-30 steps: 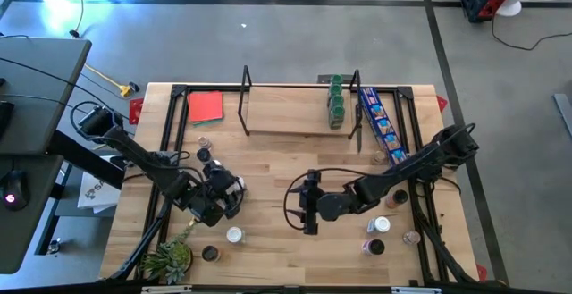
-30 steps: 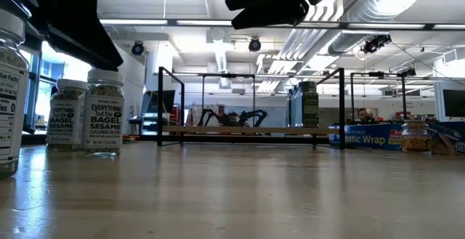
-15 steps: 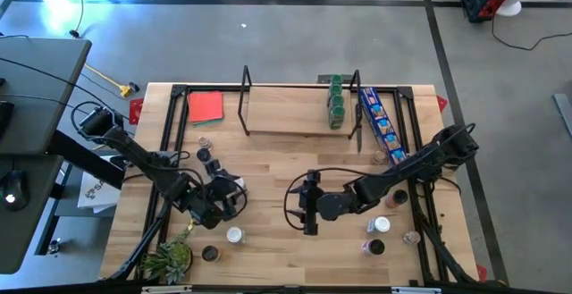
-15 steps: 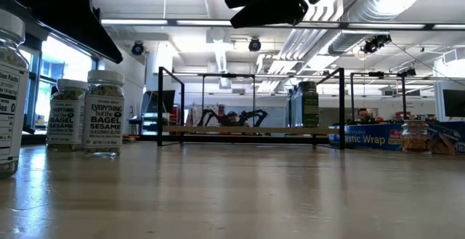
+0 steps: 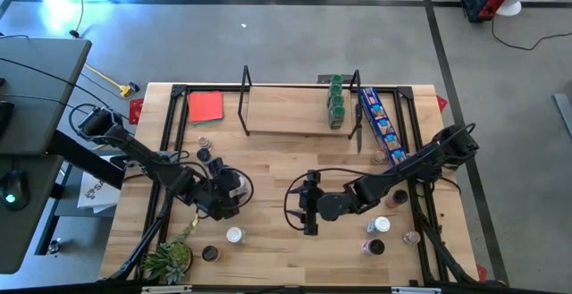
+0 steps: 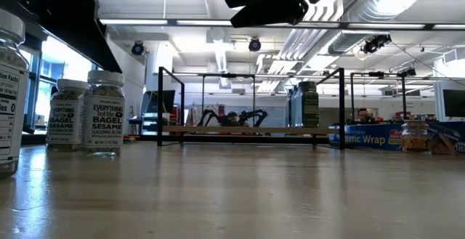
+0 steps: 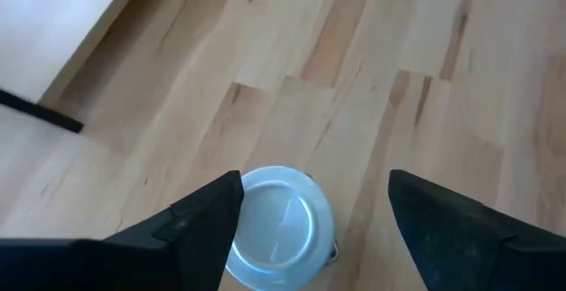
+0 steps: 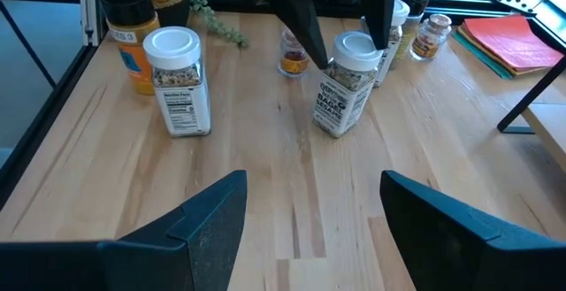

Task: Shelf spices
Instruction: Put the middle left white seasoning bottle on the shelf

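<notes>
Setting: light-wood slatted tabletop (image 5: pixel 268 164) on a black frame, grey concrete floor around it; open workshop with ceiling ducts and lamps behind.

High view, shelf: long narrow light-wood board with two black wire uprights (image 5: pixel 295 120) at the far edge of the table. A row of green-topped jars (image 5: pixel 336 99) stands at its right end.
High view, clutter: flat red folder (image 5: pixel 206 106) at far left; long blue printed box (image 5: pixel 382 126) just right of the shelf; small green plant (image 5: pixel 168 260) at the near left corner.
High view, left gripper (image 5: pixel 234 187): left of table centre, hanging over a white-topped jar (image 5: pixel 228 180). More small jars lie near it, one white-lidded (image 5: pixel 234 235) nearer the front edge.
High view, right gripper (image 5: pixel 307 203): near table centre, pointing left, over bare wood. A loose group of jars (image 5: pixel 382 225) sits beside that arm, toward the right edge.

Low view: two clear jars labelled "bagel sesame" (image 6: pixel 104 112) stand at left; the shelf sits across the far table with green-topped jars at its right end. Dark arm parts cross the top.

Left wrist view: fingers (image 7: pixel 208 220) spread wide, either side of a round white jar lid (image 7: pixel 276 238) seen from above; not touching it.

Right wrist view: fingers (image 8: pixel 212 216) spread apart over bare wood, holding nothing. Ahead stand a white-capped seasoning jar (image 8: pixel 179 80), an orange jar with a black cap (image 8: pixel 131 34), and another white-capped jar between the far arm's dark fingers.
</notes>
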Robot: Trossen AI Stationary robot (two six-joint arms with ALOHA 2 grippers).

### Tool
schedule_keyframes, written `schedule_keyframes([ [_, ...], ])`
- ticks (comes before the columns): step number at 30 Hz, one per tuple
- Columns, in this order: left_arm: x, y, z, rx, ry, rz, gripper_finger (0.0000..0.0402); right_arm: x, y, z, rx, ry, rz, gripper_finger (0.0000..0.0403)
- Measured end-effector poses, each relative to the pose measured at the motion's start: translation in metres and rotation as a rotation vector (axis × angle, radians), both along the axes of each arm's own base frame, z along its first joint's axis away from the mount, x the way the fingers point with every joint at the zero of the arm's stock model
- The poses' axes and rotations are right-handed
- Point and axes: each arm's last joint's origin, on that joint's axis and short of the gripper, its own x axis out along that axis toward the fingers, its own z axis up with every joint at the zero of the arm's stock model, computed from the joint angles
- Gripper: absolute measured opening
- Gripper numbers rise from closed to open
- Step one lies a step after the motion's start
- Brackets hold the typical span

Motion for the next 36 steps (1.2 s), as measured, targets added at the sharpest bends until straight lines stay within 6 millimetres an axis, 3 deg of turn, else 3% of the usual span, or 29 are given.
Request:
schedule_keyframes([
  [10, 0.001, -0.007, 0.012, 0.053, -0.017, -0.042, 0.0282, 0.000, 0.000, 0.000, 0.003, 0.000, -0.002, 0.0255],
  [16, -0.006, -0.004, 0.016, 0.107, -0.009, 0.045, 0.0281, 0.000, 0.000, 0.000, 0.003, 0.000, -0.002, 0.0255],
  [25, -0.006, 0.002, -0.002, -0.010, -0.057, 0.200, 0.0281, 0.000, 0.000, 0.000, 0.003, 0.000, -0.002, 0.0255],
  [36, 0.006, 0.002, -0.023, 0.013, 0.023, 0.193, 0.0275, 0.000, 0.000, 0.000, 0.001, 0.001, 0.001, 0.0255],
])
